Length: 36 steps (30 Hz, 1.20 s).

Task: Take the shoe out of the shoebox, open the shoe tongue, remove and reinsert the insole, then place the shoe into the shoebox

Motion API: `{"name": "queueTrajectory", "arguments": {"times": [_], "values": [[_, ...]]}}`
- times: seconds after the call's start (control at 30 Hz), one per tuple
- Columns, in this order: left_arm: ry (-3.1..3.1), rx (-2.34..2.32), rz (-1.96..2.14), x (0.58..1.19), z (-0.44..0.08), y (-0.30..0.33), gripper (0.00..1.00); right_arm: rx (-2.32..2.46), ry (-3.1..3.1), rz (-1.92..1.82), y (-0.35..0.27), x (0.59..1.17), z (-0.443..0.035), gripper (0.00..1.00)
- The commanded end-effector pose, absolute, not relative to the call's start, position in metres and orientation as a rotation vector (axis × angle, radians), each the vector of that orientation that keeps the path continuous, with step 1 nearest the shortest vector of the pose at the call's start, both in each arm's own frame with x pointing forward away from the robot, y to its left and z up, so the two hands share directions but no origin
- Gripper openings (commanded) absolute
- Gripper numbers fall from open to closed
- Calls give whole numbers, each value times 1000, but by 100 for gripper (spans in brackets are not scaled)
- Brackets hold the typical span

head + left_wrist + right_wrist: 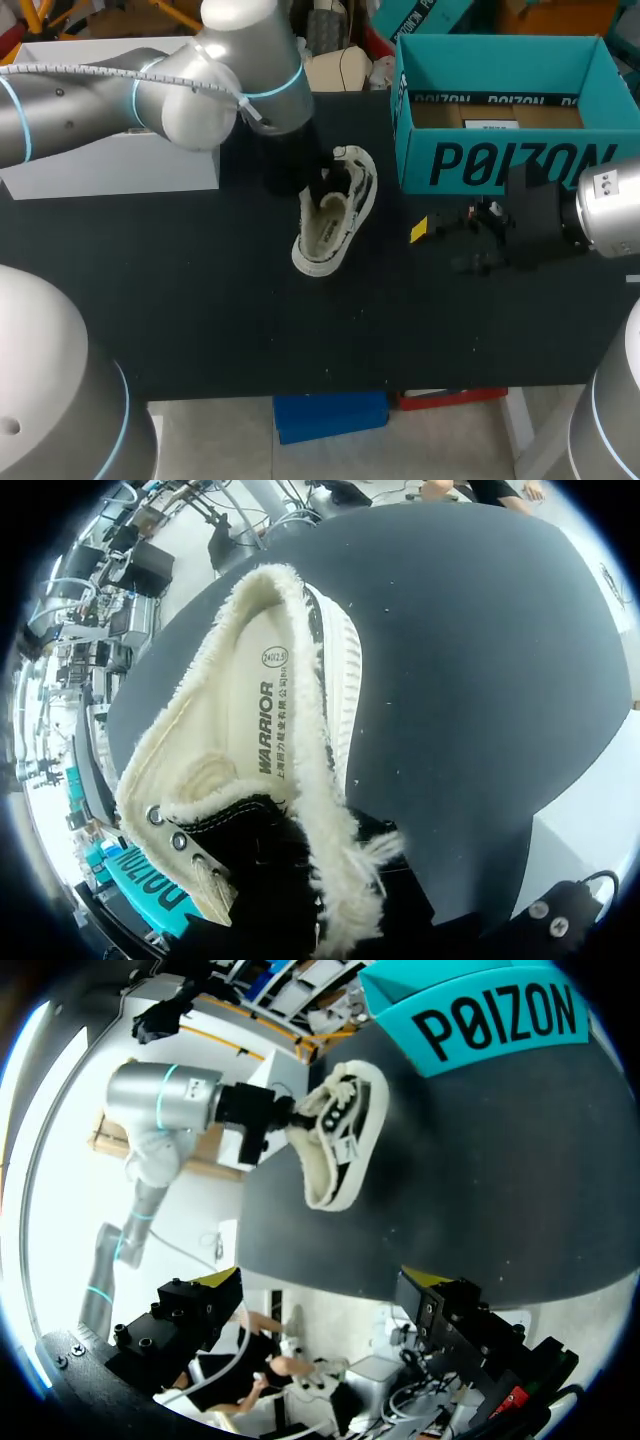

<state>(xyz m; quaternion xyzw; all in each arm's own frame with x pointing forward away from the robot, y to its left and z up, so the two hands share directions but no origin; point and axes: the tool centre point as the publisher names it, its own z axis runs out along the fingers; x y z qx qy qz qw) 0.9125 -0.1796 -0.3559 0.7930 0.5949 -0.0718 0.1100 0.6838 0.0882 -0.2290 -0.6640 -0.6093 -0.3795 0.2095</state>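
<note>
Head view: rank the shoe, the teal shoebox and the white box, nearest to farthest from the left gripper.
1. The shoe, right at the left gripper, mid-table.
2. The teal shoebox, off to the right, and the white box, off to the left: too close to call.

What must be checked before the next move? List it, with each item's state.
1. Shoe out of the box: ok, the left gripper holds it.
2. Insole in the shoe: ok, it shows inside.
3. Left gripper holding the shoe: ok, it is closed on the edge of the shoe's opening.
4. Right gripper open and empty: ok.
5. Table bare between right gripper and shoe: ok.
6. Box open to take the shoe: ok, no lid on it.
</note>
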Motion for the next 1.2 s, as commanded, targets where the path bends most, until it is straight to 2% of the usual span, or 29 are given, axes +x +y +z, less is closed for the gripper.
{"name": "queueTrajectory", "arguments": {"times": [0.03, 0.6, 0.87, 1.2], "values": [[1790, 2266, -213, 906, -312, -168, 0, -1849, -1695, -1054, 89, 684, -229, 100], [2239, 1554, -248, 922, -202, -132, 0, -1849, -1695, -1054, 89, 684, -229, 100], [2351, 1113, -205, 942, -169, -73, 0, -1849, -1695, -1054, 89, 684, -229, 100], [2394, 713, -223, 966, -153, 15, 0, -1849, -1695, -1054, 89, 684, -229, 100]]}}
